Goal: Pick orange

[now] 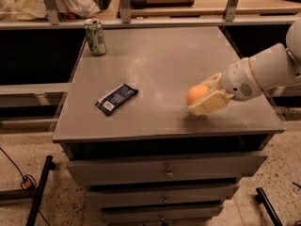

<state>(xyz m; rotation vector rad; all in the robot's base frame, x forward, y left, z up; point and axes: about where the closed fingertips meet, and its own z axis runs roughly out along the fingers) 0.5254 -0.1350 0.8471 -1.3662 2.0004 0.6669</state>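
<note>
The orange (195,93) is a small round fruit near the right front of the grey table top (155,65). My gripper (199,98) reaches in from the right on a white arm (263,72). Its cream fingers (208,103) sit on both sides of the orange and are shut on it. One finger lies behind the fruit and one in front of it. The orange seems to be held just above the table, with a shadow under it.
A green soda can (95,36) stands at the table's back left corner. A dark blue snack wrapper (115,98) lies at the front left. Drawers (164,171) are below the table top. A shelf rail (141,22) runs behind the table.
</note>
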